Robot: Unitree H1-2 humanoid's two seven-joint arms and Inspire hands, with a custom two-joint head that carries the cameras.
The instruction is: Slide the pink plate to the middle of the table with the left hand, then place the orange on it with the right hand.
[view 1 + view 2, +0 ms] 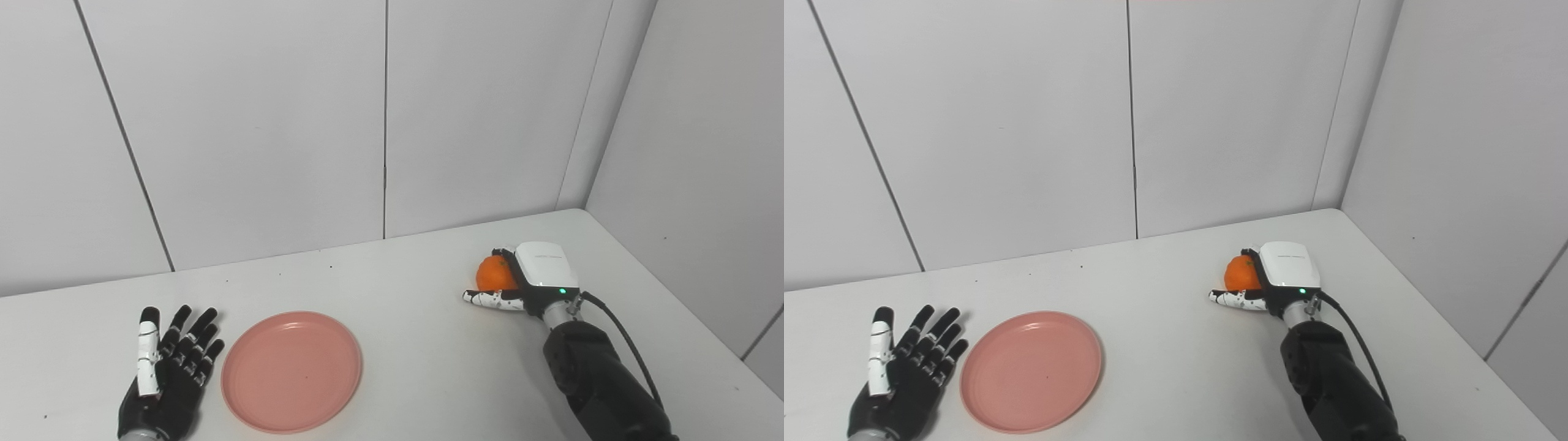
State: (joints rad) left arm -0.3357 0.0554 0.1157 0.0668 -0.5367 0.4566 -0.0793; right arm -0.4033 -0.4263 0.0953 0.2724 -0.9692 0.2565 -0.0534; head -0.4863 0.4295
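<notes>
In the left eye view, the left robot hand (168, 373) lies open on the worktop (416, 343) beside the pink plate (291, 370). In the right eye view, the right robot hand (1274, 278) wraps the orange (1240, 273); I think a loose grasp may let it roll away

Pink plate (291, 370) smooth matt plastic; orange (495, 274) dimpled skin; table (404, 343) matt white.

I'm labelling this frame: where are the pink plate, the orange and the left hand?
pink plate (291, 370), left eye view, bare middle.
orange (493, 274), left eye view, visible left side.
left hand (170, 373), left eye view, palm.
</notes>
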